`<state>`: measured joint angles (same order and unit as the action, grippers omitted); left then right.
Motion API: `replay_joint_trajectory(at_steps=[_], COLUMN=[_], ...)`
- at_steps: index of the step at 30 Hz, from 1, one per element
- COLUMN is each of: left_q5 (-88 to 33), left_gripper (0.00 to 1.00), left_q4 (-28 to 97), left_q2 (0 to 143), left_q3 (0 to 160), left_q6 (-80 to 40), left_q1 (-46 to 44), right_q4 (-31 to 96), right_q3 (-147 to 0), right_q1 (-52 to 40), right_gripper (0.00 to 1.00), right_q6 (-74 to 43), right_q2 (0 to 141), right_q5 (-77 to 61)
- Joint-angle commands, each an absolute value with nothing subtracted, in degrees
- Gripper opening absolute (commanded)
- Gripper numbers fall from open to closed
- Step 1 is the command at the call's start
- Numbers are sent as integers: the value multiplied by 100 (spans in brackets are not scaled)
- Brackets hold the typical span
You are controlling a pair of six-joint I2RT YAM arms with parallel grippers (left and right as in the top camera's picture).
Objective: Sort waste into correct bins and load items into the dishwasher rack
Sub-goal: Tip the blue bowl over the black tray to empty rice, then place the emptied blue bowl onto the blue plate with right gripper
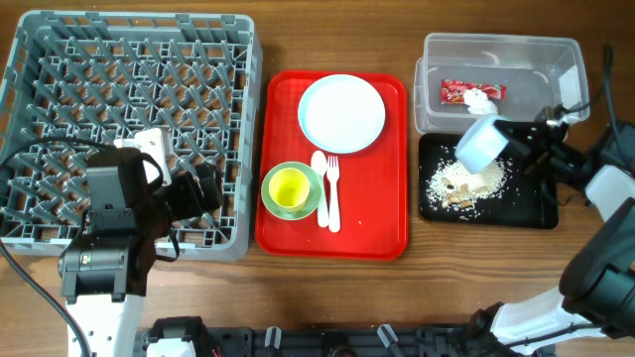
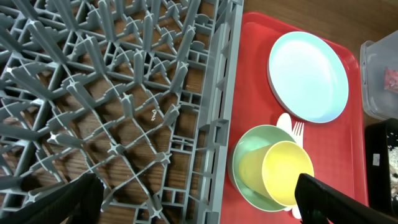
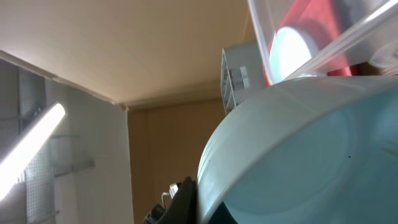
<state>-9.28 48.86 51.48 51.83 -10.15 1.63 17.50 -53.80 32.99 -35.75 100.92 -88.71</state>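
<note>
My right gripper is shut on a pale blue bowl, held tipped over the black tray. Whitish crumbly scraps lie in that tray. The bowl fills the lower right of the right wrist view. A red-and-white wrapper lies in the clear tub. On the red tray are a white plate, a yellow-green cup inside a pale green bowl, and a white spoon and fork. My left gripper is open and empty over the right front edge of the grey rack.
The left wrist view shows the rack's lattice, the red tray, the plate, and the cup in the green bowl. Bare wooden table lies in front of the trays.
</note>
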Motion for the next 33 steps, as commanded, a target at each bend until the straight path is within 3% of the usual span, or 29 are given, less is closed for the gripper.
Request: replay_joint_trajectory(at_steps=[1, 17, 28, 33], left_q5=[-993, -993, -993, -993], left_gripper=[100, 100, 100, 100], left_q4=[4869, 4869, 4866, 4866], left_q2=[5140, 5140, 5140, 5140], left_q3=[5273, 5273, 5273, 5273], left_q6=[-961, -961, -961, -963], left_q1=[139, 139, 139, 139], right_q4=[1739, 1424, 2477, 2775], right_q3=[-5376, -5765, -6237, -6510], right_q1=[2849, 499, -1094, -2036], right_gripper=[4, 4, 4, 4], right_q6=[-3520, -3361, -1133, 523], right_q2=[9708, 8119, 8121, 8121], right_q5=[-8753, -5959, -2429, -941])
